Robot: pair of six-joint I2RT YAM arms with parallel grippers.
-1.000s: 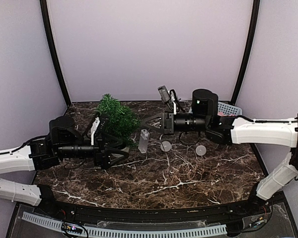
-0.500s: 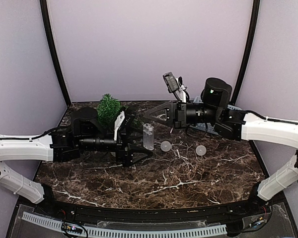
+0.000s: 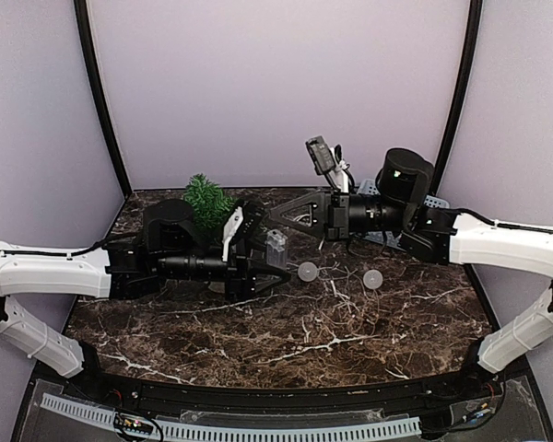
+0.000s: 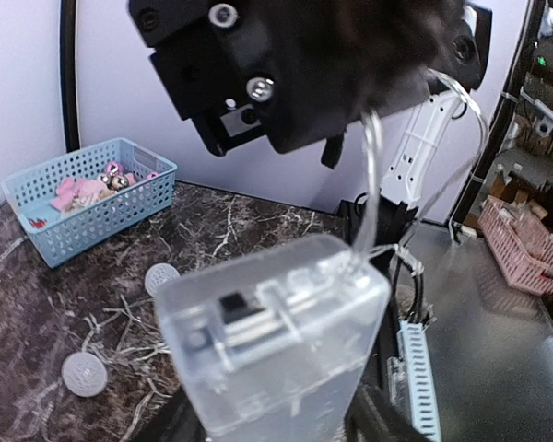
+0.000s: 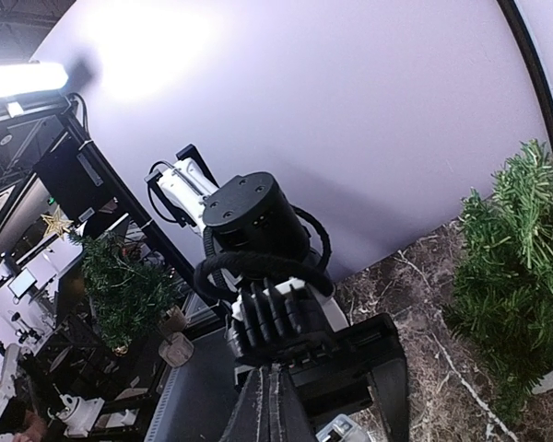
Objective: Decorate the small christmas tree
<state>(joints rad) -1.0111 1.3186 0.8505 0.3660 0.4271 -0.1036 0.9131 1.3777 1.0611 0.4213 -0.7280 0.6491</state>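
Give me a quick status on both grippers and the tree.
Left gripper closing on clear box. Right gripper shut above it, by the wire. Tree upright, bare, partly behind left arm.

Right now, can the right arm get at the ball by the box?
Probably, but not freely. The ball lies on bare table well below the right fingers, nothing seemingly between. Those fingers are shut, seemingly on the wire from the box, so they would likely have to drop it first.

Robotics lab: purple-walled test booth (image 3: 276, 83), cluttered workbench (image 4: 498, 313) beyond.
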